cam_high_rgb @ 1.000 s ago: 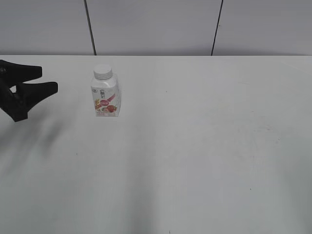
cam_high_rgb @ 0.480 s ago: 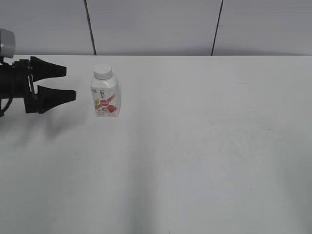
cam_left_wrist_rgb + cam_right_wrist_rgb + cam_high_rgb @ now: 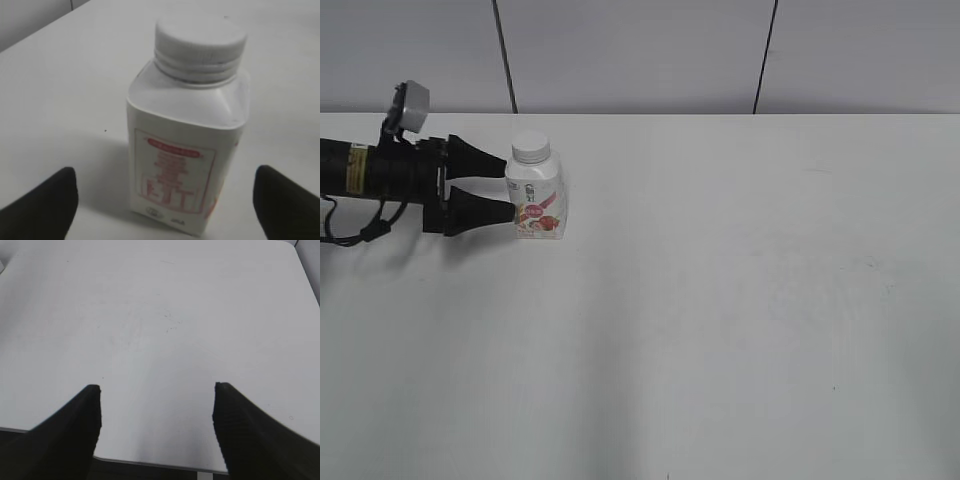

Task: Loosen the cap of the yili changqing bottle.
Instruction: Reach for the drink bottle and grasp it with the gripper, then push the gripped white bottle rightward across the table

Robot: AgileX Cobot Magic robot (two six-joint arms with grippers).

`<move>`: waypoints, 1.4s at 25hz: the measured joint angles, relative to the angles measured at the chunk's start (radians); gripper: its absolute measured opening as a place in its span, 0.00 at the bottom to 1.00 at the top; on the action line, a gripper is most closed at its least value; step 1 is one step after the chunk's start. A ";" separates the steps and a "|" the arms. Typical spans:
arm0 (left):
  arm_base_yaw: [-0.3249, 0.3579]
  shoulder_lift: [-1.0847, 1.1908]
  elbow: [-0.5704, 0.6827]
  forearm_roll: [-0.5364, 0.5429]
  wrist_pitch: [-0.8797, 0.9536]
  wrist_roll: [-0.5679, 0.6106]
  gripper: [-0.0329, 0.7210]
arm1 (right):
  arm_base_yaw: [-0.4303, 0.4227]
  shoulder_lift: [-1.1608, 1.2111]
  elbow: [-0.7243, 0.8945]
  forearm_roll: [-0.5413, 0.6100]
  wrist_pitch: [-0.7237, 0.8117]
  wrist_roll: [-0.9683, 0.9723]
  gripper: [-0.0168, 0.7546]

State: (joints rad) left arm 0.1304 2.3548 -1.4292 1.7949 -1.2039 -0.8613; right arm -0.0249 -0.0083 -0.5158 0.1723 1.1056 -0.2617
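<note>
The yili changqing bottle [image 3: 537, 200] stands upright on the white table at the back left, white with a red-pink fruit label. Its white ribbed cap [image 3: 531, 147] sits on the neck. My left gripper [image 3: 506, 189] is open, reaching in from the left, its two black fingertips just at the bottle's left side. In the left wrist view the bottle [image 3: 186, 150] fills the middle with the cap [image 3: 200, 40] on top, between the open fingers of the left gripper [image 3: 167, 197]. My right gripper [image 3: 156, 412] is open and empty over bare table; it does not show in the exterior view.
The white table [image 3: 720, 300] stretches to the right and front. A grey panelled wall [image 3: 640, 50] stands behind its far edge. The right wrist view shows the table's near edge [image 3: 150, 462] below the fingers.
My left arm has moved right from the table's left edge toward the bottle; its open fingertips now reach the bottle's left side. The bottle has not moved.
</note>
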 joint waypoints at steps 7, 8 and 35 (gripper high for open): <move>-0.070 0.051 -0.028 -0.005 -0.001 -0.006 0.87 | 0.000 0.000 0.000 0.000 0.000 0.000 0.74; -0.079 0.057 -0.038 -0.013 -0.003 -0.007 0.86 | 0.000 0.000 0.000 0.000 0.000 0.000 0.74; -0.163 -0.007 0.005 -0.060 0.031 -0.045 0.55 | 0.000 0.000 0.000 0.000 0.000 0.000 0.74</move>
State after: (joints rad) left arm -0.0323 2.3478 -1.4237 1.7344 -1.1730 -0.9067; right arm -0.0249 -0.0083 -0.5158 0.1723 1.1056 -0.2617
